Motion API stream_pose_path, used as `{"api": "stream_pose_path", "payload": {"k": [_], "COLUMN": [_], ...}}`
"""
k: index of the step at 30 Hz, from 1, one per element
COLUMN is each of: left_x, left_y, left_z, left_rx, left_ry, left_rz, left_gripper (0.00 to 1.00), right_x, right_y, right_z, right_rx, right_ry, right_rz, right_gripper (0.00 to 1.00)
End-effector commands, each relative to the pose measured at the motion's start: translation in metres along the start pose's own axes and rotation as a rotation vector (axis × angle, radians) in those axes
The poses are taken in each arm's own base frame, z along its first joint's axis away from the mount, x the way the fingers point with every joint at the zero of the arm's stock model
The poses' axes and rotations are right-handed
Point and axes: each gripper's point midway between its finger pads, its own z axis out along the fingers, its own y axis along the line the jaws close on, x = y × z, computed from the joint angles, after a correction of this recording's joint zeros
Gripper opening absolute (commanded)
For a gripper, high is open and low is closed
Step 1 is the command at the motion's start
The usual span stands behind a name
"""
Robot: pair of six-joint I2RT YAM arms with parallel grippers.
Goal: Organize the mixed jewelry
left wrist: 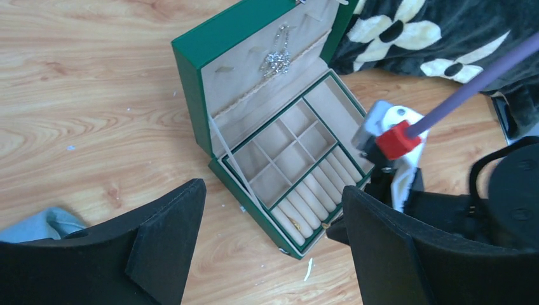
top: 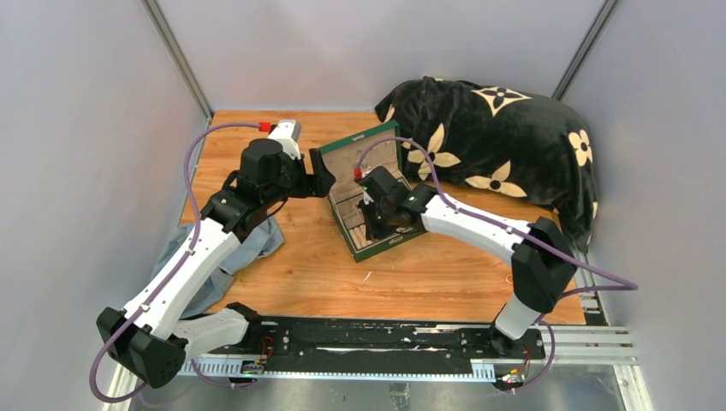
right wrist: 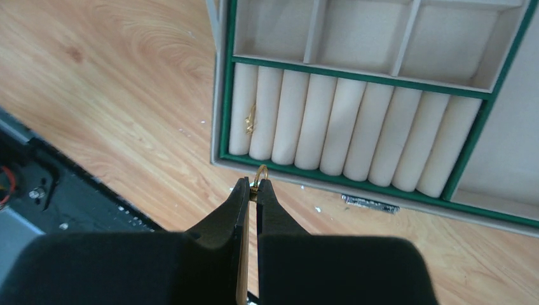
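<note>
The green jewelry box [top: 387, 242] lies open mid-table with its lid up. My right gripper [right wrist: 252, 185] is shut on a small gold ring [right wrist: 261, 172], held just outside the box's near rim by the cream ring rolls [right wrist: 356, 127]. A second gold piece [right wrist: 250, 119] sits between the leftmost rolls. A silvery cluster [left wrist: 278, 60] hangs inside the lid. My left gripper [left wrist: 273, 190] is open and empty, above the box's left side. In the top view the left gripper [top: 324, 181] is at the lid and the right gripper [top: 374, 227] over the tray.
A black blanket with cream flowers [top: 505, 145] fills the back right. A blue cloth [top: 257, 244] lies under the left arm. A thin pale sliver [left wrist: 308, 268] lies on the wood near the box's front corner. A black rail [top: 385, 336] runs along the near edge.
</note>
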Motion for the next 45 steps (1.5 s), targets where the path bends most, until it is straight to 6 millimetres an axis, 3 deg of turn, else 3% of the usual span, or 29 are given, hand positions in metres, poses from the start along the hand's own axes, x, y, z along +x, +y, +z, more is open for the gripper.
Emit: {"api": "stream_pose_path", "payload": {"k": [1,7,17,33,38,45], "left_x": [-0.011,-0.006,-0.008,-0.004,-0.002,0.002], "left_y": [0.006,0.006,0.013,0.011,0.010,0.010], "left_z": [-0.005,-0.008,-0.016,-0.013,-0.011,-0.010], "left_rx": [-0.044,-0.038,-0.067,-0.055,-0.049,-0.044], "left_ry": [-0.024,-0.009,-0.026,-0.005,0.003,0.017], "left_rz": [0.002,0.001,0.028,0.043,0.041,0.040], "left_gripper": [0.83,0.83,0.83,0.83,0.83,0.83], "right_x": [-0.009,-0.011,-0.013,0.020,0.019,0.003], "right_y": [-0.010,-0.021,-0.029,-0.038,-0.038,-0.041], "right_z": [0.017,0.035,0.047,0.060,0.055,0.038], "right_rx": [0.104,0.158,0.194,0.193,0.192,0.219], "right_ry": [-0.023,-0.002,-0.016,-0.030,-0.045,-0.090], "right_rz": [-0.004,-0.038,-0.058,0.053,0.061,0.031], "right_gripper": [0.00,0.00,0.00,0.00,0.00,0.20]}}
